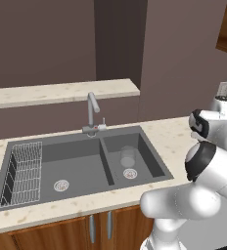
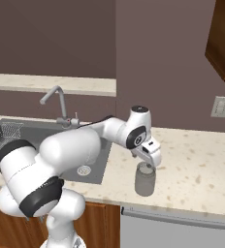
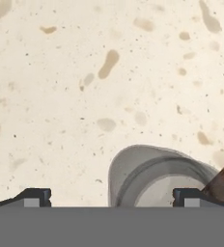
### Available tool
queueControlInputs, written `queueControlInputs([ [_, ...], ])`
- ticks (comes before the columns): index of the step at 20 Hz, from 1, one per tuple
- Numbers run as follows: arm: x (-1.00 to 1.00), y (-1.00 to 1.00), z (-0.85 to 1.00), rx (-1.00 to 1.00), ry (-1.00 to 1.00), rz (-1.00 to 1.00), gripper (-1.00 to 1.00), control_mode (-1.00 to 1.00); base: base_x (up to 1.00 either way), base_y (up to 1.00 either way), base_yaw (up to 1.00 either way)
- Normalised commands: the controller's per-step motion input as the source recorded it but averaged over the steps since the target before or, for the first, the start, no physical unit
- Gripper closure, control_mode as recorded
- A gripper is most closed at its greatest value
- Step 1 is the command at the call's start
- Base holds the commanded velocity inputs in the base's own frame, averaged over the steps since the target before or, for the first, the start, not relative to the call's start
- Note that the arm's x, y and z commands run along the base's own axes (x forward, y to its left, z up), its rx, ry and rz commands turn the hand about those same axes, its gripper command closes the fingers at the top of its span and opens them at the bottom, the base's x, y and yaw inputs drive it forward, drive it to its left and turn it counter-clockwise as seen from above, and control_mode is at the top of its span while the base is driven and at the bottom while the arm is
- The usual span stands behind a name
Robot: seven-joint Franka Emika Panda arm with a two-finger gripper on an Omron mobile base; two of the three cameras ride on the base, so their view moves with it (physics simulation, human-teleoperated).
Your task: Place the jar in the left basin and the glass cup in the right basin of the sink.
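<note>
Smoky-grey jar (image 2: 145, 181) stands upright near the counter's (image 2: 201, 169) front edge, under the wide-open, empty gripper (image 2: 150, 163); the left base view alone shows the glass cup (image 1: 127, 157) upright in the right basin (image 1: 149, 156).

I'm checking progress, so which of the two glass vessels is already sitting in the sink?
The glass cup, pale and clear, stands in the narrower right basin by its drain. The darker jar is on the counter under the open tool.
</note>
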Motion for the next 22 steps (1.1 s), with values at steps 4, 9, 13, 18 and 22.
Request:
queueControlInputs([
  [4,0.17,0.00,-0.03,0.03,0.00,0.04,-1.00,-1.00,0.00,0.00,0.00],
  [9,0.06,-0.01,-0.11,0.05,0.05,0.01,-1.00,-1.00,0.00,0.00,0.00],
  [13,0.03,-0.04,-0.16,0.06,0.06,0.00,-1.00,-1.00,0.00,0.00,0.00],
  [18,-0.10,-0.05,-0.13,0.06,0.09,0.00,-1.00,-1.00,0.00,0.00,0.00],
  [22,-0.28,0.00,-0.19,0.08,0.06,0.00,-1.00,-1.00,0.00,0.00,0.00],
])
